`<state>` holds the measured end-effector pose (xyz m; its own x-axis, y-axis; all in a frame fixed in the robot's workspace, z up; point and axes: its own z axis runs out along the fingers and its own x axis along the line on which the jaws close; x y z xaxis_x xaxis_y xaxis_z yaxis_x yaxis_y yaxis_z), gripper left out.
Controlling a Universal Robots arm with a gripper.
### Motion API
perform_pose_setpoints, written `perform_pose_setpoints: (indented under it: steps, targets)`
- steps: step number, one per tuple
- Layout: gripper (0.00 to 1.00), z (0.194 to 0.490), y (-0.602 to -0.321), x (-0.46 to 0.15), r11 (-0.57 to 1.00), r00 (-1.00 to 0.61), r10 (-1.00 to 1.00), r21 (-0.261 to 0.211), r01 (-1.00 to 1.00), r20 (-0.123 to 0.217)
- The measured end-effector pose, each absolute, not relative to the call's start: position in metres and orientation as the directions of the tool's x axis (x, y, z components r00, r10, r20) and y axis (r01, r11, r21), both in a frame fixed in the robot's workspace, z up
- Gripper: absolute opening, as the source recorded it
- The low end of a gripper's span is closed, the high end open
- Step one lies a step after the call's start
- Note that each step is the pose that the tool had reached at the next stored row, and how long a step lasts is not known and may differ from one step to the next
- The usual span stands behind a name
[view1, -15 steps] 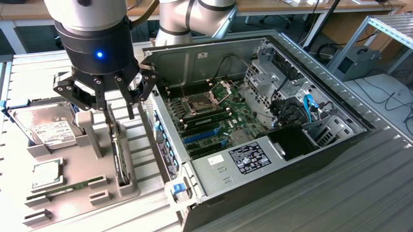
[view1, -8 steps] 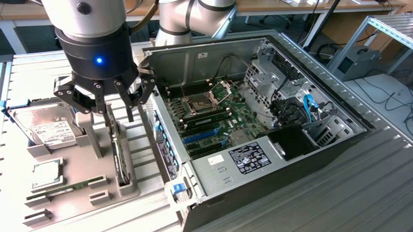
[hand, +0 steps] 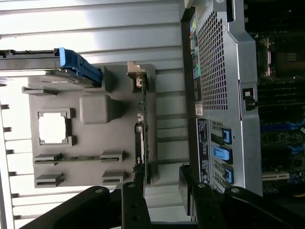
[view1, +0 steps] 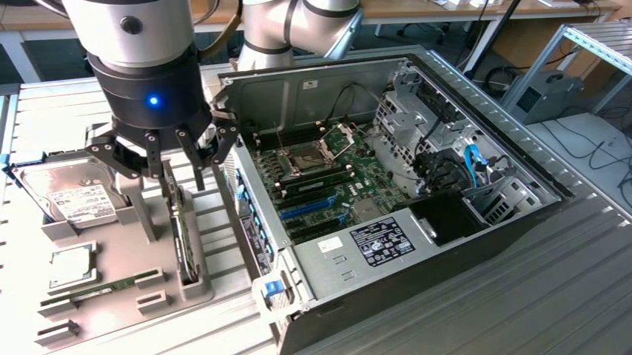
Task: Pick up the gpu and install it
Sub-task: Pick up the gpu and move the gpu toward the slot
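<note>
Exterior view: the claw (view1: 170, 171) hangs from the arm (view1: 138, 52) at 10 o'clock in the frame, above the grey holder tray (view1: 123, 248).
Claw state: released, with the fingers partly open and nothing gripped. The wrist view shows the same claw (hand: 161, 186) with its dark fingers (hand: 132, 200) apart.
Gpu: the gpu (view1: 180, 229) stands on edge in a tray slot directly under the claw, at 8 o'clock in the exterior frame. The wrist view sees it edge-on (hand: 142, 121).
Contact: the fingers flank the card's upper end; I cannot tell whether they touch it.
Hard drive: the hard drive (view1: 69, 196) sits in the tray at 9 o'clock from the gpu.
Memory stick: the memory stick (view1: 109, 285) stands on edge at 7 o'clock from the gpu.
Computer case: the computer case (view1: 474, 222) is open at 3 o'clock from the gpu on the ribbed tabletop (view1: 553, 296), with the motherboard (view1: 331, 181) exposed.
</note>
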<state>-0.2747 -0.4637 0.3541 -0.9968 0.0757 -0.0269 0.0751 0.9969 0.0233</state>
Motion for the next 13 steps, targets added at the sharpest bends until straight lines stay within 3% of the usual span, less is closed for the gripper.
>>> perform_pose_setpoints:
  steps: [13]
  targets:
    - [0.42,0.3437,-0.4637,-0.2759,0.997,-0.997,0.076,0.023,0.075,-0.027]
